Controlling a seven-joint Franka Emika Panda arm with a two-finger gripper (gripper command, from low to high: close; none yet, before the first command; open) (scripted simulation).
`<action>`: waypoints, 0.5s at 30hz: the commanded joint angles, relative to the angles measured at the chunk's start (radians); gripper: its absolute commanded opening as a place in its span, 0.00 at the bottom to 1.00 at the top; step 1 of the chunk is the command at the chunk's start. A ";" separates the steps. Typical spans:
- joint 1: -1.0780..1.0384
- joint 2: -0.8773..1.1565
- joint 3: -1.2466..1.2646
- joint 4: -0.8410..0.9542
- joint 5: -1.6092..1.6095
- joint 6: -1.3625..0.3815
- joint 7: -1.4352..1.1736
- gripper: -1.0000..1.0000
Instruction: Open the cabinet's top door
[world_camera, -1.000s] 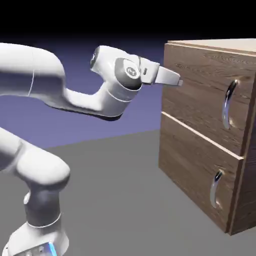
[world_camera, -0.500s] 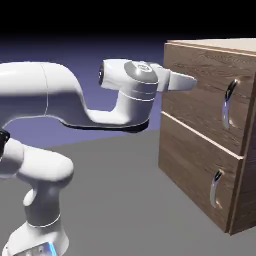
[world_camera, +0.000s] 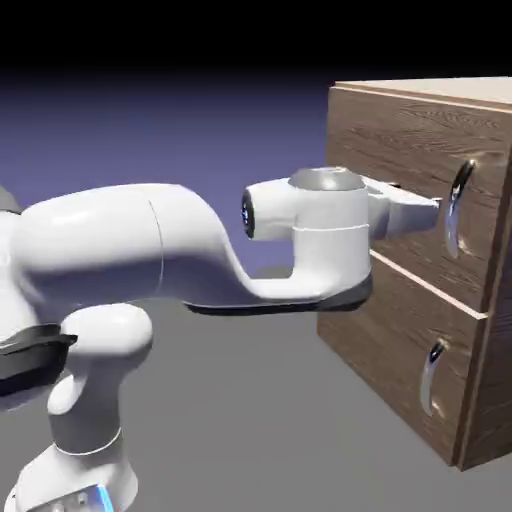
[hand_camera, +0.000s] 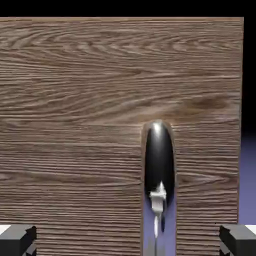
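Your gripper (hand_camera: 128, 240) is spread wide; close off-centre and you risk slipping off the top door's handle (hand_camera: 159, 165).

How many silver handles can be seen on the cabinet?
2. One long handle is on the top door, just ahead of the gripper; one shorter handle is on the lower panel.

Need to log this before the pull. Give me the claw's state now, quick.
Claw: open, holding nothing. Its fingertips sit wide apart, with the top door's handle between them, not yet gripped.
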 joint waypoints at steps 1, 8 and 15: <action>0.016 -0.007 -0.019 0.009 -0.044 -0.002 0.030 1.00; 0.181 0.012 -0.118 0.134 -0.103 -0.016 0.064 1.00; 0.067 0.081 -0.046 0.039 -0.105 -0.087 0.157 0.00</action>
